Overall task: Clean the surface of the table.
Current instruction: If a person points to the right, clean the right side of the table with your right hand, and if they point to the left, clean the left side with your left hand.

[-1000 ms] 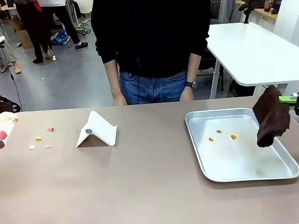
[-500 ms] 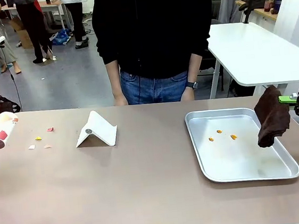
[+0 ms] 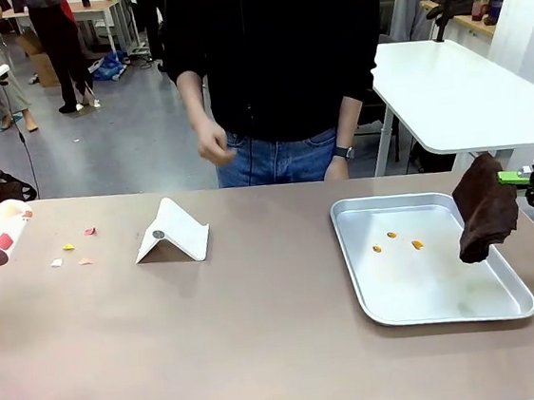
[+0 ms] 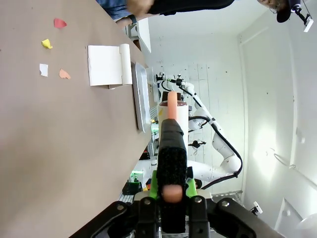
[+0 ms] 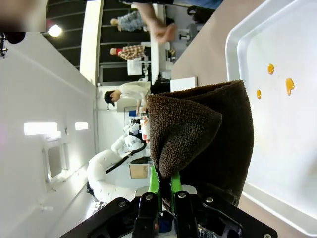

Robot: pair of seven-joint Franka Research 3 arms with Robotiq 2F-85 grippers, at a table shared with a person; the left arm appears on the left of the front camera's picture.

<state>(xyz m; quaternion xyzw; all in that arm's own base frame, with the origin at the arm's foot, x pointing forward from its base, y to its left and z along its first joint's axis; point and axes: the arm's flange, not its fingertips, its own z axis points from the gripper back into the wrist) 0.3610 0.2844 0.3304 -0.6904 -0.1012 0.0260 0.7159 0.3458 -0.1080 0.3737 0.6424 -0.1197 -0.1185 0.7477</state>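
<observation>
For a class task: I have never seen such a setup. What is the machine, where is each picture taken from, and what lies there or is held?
A two-armed robot shares a table with a person opposite. The wide picture looks across from the robot's side; the other two come from cameras on each wrist. On the table lie paper scraps, a folded white card and a metal tray with orange bits. The right gripper holds a brown cloth; the left gripper holds a lint roller with a pink handle and a white, patterned roll.
</observation>
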